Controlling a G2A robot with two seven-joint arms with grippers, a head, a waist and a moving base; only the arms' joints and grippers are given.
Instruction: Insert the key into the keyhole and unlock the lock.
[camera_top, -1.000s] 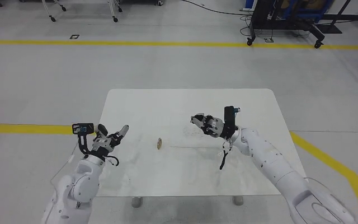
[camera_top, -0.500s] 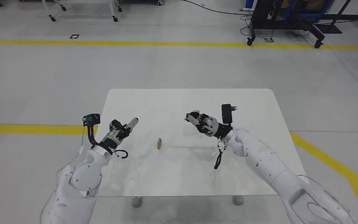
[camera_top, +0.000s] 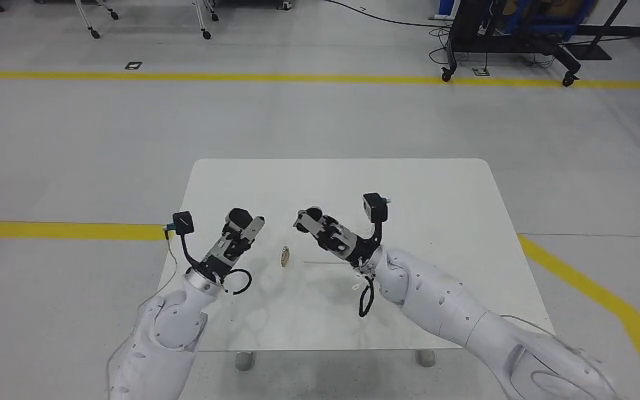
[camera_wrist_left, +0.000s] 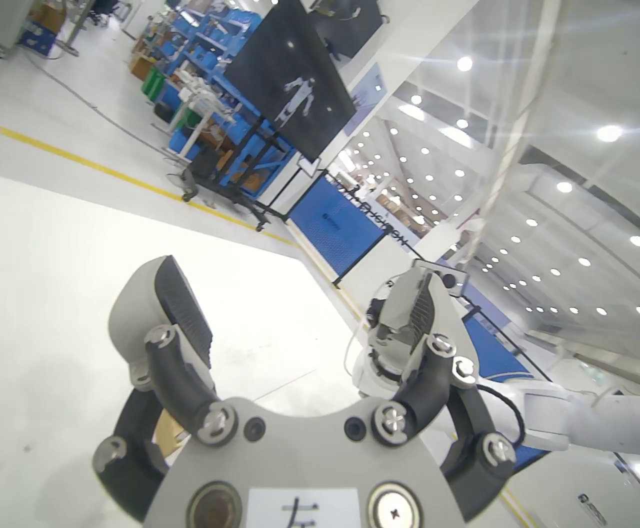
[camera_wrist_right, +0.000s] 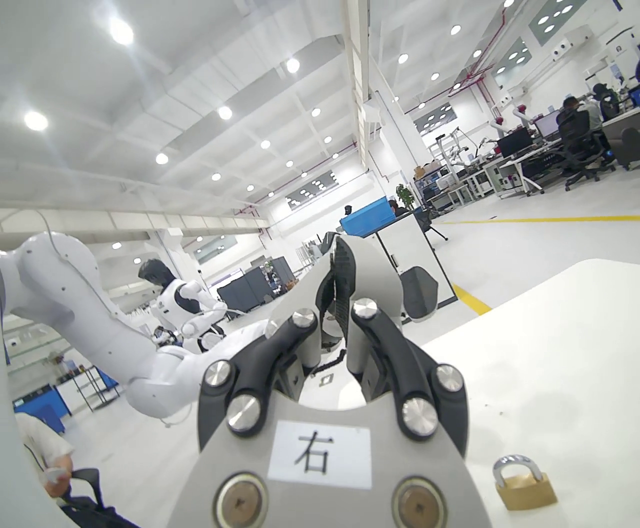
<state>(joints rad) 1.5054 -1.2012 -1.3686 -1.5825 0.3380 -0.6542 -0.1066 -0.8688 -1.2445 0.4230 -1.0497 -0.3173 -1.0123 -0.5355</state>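
lock stands upright on the white table, in its left half and well inside every edge. from the right wrist it shows as a brass body with a silver shackle, resting on the table surface and touching no gripper.

left gripper hangs just to the left of the lock, near it but apart. its forearm rises from the near left corner of the table and points on a slant toward the middle. its wrist is tilted upward, so that the wrist view looks over the table to the hall ceiling. the jaws of this gripper stand wide, with nothing between the ribbed pads.

right gripper hangs a little beyond the lock and slightly to its right, near the left gripper but not touching it. the right arm crosses the near half of the table from the right side, and its forearm lies long above the surface. the jaws here are drawn close, pad almost against pad. i cannot tell if the key is between them.

white surface stretches broad from the lock to the far edge and to the right edge. the left edge is much nearer, just behind the left arm.
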